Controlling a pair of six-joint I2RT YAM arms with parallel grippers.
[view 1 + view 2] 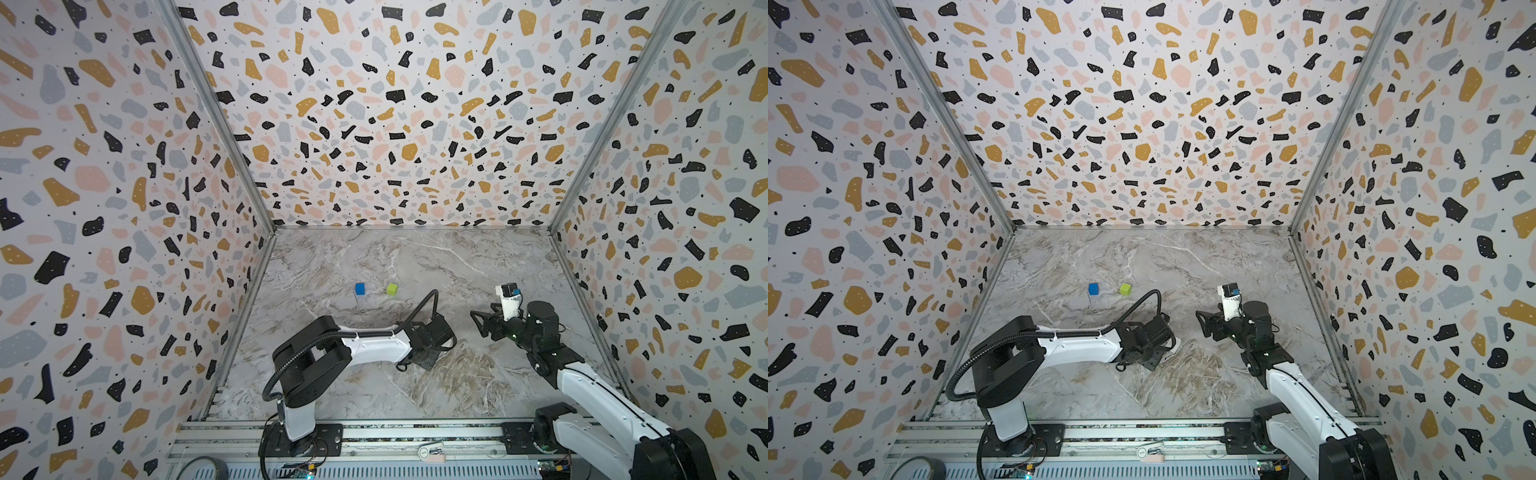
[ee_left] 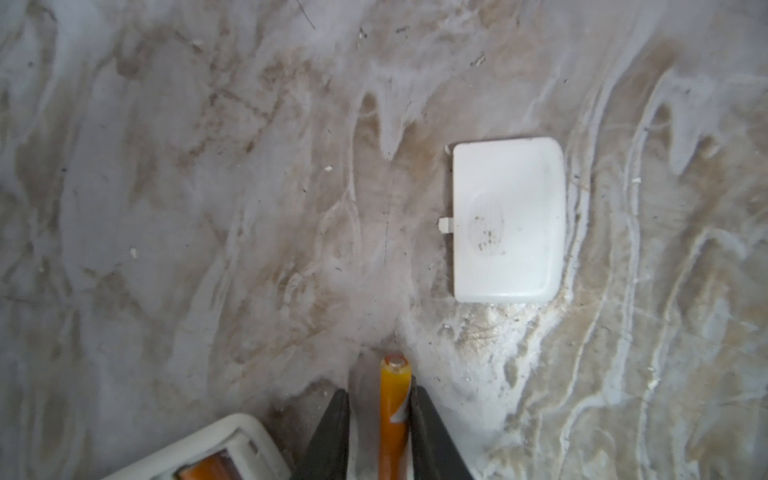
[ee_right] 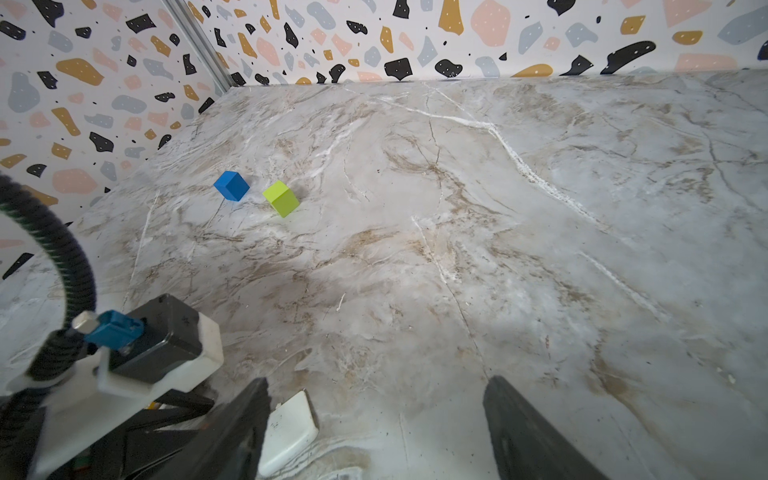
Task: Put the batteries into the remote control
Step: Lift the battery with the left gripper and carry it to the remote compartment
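Lying lengthwise inside the slack left gripper (image 2: 380, 390) — battery (image 2: 392, 409), pale tip outward; right gripper (image 3: 378, 380) spread wide.

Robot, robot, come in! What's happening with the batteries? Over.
Left gripper loose around one battery, gap on one side. Right gripper open, empty. Second battery looks seated in remote. Cover off, lying clear. Over.
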